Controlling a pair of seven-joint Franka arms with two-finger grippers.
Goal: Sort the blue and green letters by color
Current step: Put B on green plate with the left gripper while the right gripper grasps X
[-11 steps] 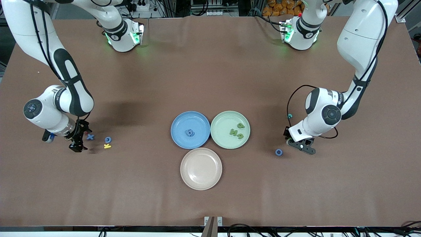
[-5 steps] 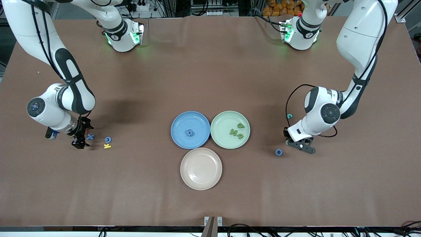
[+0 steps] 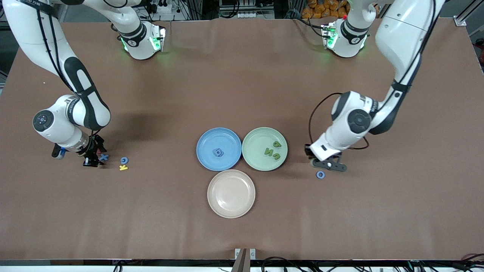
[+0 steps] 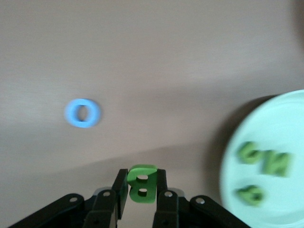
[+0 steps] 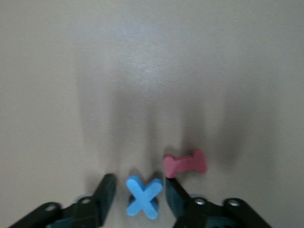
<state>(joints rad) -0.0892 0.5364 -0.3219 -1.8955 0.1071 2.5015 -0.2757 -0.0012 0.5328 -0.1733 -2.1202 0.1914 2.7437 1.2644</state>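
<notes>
The left wrist view shows what the front view cannot: the left gripper (image 4: 140, 187) has its fingers (image 4: 119, 192) clamped on a green letter B (image 4: 141, 183), held upright between them. In the front view that gripper (image 3: 328, 165) hangs low over the bench (image 3: 242, 75), between the green plate (image 3: 252, 140) and the bench edge at the left arm's end, and the B itself is hidden.

The blue letter O (image 3: 320, 174), a small flat ring, lies on the bench just beside that gripper, nearer the front camera; the wrist view shows it too (image 4: 83, 113).

The green plate carries three green letters (image 3: 274, 150), blurred in the wrist view (image 4: 259, 166). The blue plate (image 3: 206, 140), touching it, holds one small blue letter (image 3: 218, 152). A beige plate (image 3: 231, 181) sits nearer the front camera.

The right wrist view shows the right gripper (image 5: 137, 194) with its fingers (image 5: 105, 192) apart, straddling a blue letter X (image 5: 144, 195) flat on the bench; a red letter (image 5: 185, 163) lies just beside one finger. In the front view this gripper (image 3: 92, 160) is near the bench edge at the right arm's end, the X (image 3: 104, 157) beside it, then a blue letter G (image 3: 124, 160) and a yellow letter K (image 3: 123, 167).
</notes>
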